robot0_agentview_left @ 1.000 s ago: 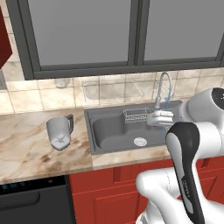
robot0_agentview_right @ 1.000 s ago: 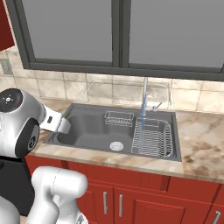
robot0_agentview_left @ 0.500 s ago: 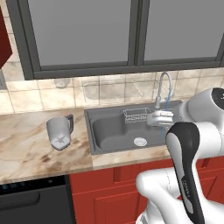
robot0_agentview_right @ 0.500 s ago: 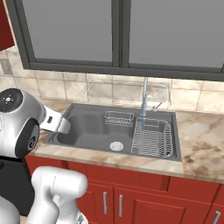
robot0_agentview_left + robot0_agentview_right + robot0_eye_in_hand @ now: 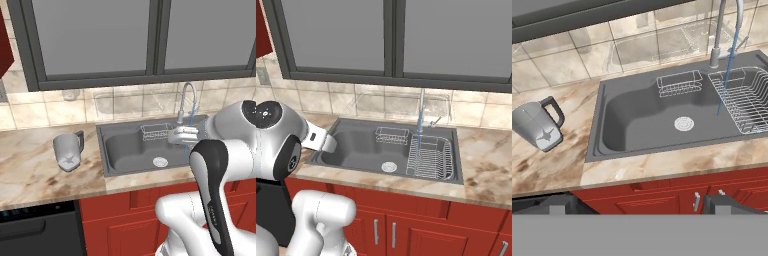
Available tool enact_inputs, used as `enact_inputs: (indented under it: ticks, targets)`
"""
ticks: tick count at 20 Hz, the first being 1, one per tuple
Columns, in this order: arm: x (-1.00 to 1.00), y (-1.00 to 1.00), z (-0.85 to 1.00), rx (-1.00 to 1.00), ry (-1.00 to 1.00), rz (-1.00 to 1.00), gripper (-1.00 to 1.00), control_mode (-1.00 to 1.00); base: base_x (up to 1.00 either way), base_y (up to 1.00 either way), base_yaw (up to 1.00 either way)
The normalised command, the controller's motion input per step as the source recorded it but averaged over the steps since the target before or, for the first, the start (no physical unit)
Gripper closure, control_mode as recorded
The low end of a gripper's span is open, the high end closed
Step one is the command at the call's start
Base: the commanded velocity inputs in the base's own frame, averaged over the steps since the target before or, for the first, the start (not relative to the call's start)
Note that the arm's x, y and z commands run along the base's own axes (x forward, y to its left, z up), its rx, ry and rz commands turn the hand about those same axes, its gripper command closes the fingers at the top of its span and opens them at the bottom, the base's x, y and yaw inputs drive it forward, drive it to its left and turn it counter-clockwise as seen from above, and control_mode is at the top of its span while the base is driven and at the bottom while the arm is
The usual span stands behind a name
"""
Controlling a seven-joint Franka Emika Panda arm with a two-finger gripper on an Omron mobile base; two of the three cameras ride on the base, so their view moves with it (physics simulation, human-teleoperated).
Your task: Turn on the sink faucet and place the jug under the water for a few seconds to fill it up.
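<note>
Gripper point(image 5: 640, 207) jaws spread wide, holding nothing, with dark tips cut off low in the hand view. Smooth grey jug point(image 5: 537, 129), dark-handled, sits upright on the mottled marble counter point(image 5: 567, 165) left of the sink point(image 5: 662, 127). Thin blue water point(image 5: 726, 75) falls from the chrome faucet point(image 5: 724, 30), seemingly into the wire rack point(image 5: 747, 100). No writing is legible.

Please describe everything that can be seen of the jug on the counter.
The jug is a small light grey cup that narrows slightly, with a dark grey loop handle on one side. It looks like smooth plastic or metal. It stands upright on the marble-look counter, to the left of the sink, apart from its rim. Nothing touches it except the counter. It is far from the blue water that runs from the faucet onto the wire rack.
</note>
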Motion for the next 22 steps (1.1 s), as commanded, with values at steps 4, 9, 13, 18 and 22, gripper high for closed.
enact_inputs:
  ticks: [4,9,13,18,22]
  targets:
    - [0.00,0.07,0.00,0.00,0.00,0.01,-1.00,-1.00,0.00,0.00,0.00]
    - [0.21,0.37,-0.01,-0.05,0.10,0.06,-1.00,-1.00,0.00,0.00,0.00]
    - [0.36,0.18,-0.05,-0.04,0.15,0.13,-1.00,-1.00,0.00,0.00,0.00]
    - [0.41,0.10,-0.09,0.00,0.11,0.27,-1.00,-1.00,0.00,0.00,0.00]
    - [0.49,0.05,-0.21,0.00,0.05,0.39,-1.00,-1.00,0.00,0.00,0.00]
